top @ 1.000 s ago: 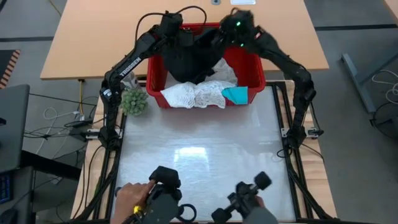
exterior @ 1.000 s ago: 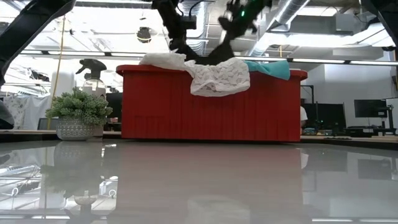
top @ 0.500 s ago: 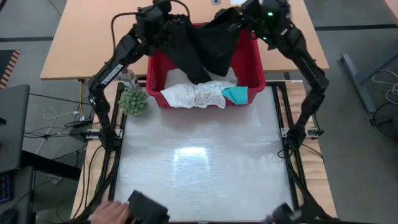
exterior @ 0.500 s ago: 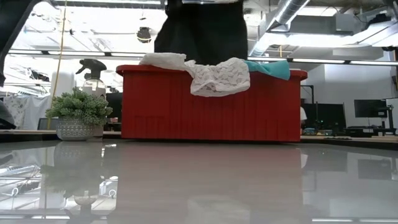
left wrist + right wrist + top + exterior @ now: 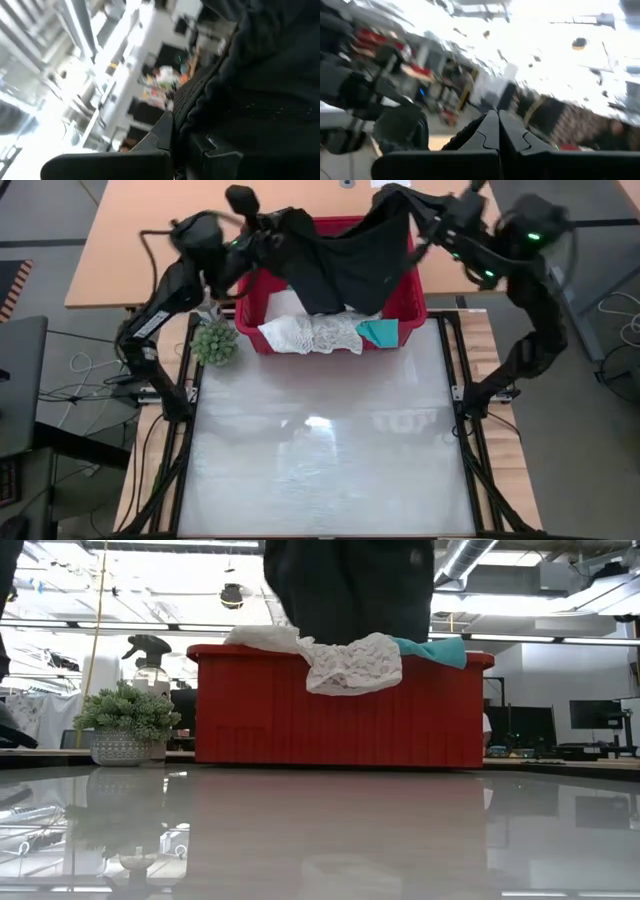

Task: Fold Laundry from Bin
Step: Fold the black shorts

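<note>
Now black garment (image 5: 345, 265) lifted clear of bin (image 5: 405, 295), stretched wider than half-second ago; left fingers (image 5: 275, 225), right fingers (image 5: 425, 220) both clamped on corners. Next: surface (image 5: 320, 450).

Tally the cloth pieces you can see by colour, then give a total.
Black: 1, the black garment held up over the bin between the left gripper and the right gripper
White lacy: 1 visible bunch, the white lacy cloth draped on the bin's front rim; I cannot tell whether it is more than one piece
Teal: 1, the teal cloth beside it
Total: 3
</note>
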